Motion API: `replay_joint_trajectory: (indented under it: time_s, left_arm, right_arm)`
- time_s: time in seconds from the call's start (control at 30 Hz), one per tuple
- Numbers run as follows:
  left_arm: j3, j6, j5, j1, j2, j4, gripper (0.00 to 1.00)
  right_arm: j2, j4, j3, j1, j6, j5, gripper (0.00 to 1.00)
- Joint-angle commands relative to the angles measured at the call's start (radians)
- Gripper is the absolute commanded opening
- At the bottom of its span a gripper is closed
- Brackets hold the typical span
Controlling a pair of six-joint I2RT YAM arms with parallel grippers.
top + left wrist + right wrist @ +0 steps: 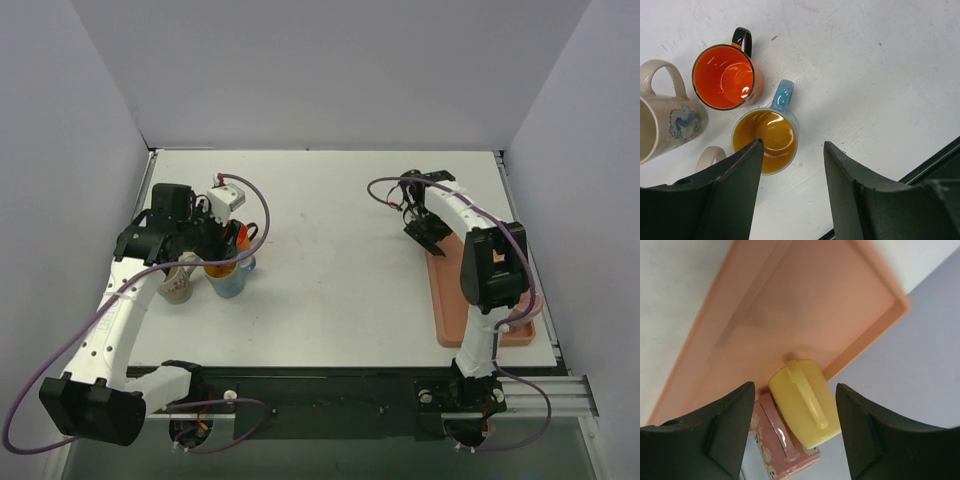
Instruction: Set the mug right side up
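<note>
**Top view.** Your left gripper [218, 238] hangs over a cluster of mugs, with the blue mug [229, 280] just below its fingers. Your right gripper [425, 232] is over the far end of the pink tray [450, 315]. The finger gap can't be read from here.

**Left wrist.** Fingers spread, holding nothing. The blue mug [767, 137] stands mouth up just past one fingertip and is partly hidden by it. The orange mug [725, 77] stands farther out, mouth up. The cream mug [675, 122] is off to the side.

**Right wrist.** Fingers apart, touching nothing. The yellow mug [800, 405] sits just ahead of the gap at the tray's rim, handle toward the camera. You can't tell which way up it is. The pink mug [775, 440] is just beside it.
</note>
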Motion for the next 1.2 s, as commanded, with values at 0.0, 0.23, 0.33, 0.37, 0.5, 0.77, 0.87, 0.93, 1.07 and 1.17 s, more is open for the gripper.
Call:
replay_joint_trajectory:
  time_s: [0.0,0.23,0.33,0.37,0.5,0.77,0.87,0.93,1.07,1.17]
  left_arm:
    - [0.015,-0.052,0.046,0.003,0.020,0.019,0.61]
    - [0.008,-0.054,0.066,0.003,0.033,0.013,0.61]
    - [0.007,-0.049,0.064,0.003,0.036,0.013,0.61]
    - [0.007,-0.051,0.063,0.003,0.036,0.011,0.61]
    - [0.013,-0.042,0.071,0.001,0.043,0.005,0.61]
    - [0.004,-0.048,0.081,0.004,0.046,0.020,0.61]
    - [0.007,-0.048,0.089,0.003,0.046,0.016,0.61]
    - [0.007,-0.046,0.090,0.004,0.044,0.016,0.61]
    - [-0.002,-0.051,0.095,0.003,0.043,0.030,0.61]
    - [0.001,-0.051,0.110,0.003,0.041,0.031,0.61]
  right_arm:
    - [0.037,-0.190,-0.053,-0.060,-0.039,0.109,0.64]
    - [0.053,-0.158,-0.110,-0.127,-0.071,0.111,0.74]
    - [0.104,-0.161,-0.111,-0.167,-0.045,0.109,0.72]
    - [0.112,-0.161,-0.116,-0.185,-0.044,0.118,0.72]
    - [0.138,-0.122,-0.119,-0.193,-0.085,0.155,0.69]
    - [0.141,-0.089,-0.125,-0.206,-0.122,0.097,0.29]
    - [0.138,-0.090,-0.122,-0.196,-0.128,0.094,0.11]
    - [0.120,-0.089,-0.114,-0.187,-0.131,0.103,0.02]
    - [0.052,-0.073,-0.107,-0.155,-0.133,0.114,0.00]
    - [-0.034,-0.058,-0.108,-0.129,-0.130,0.141,0.00]
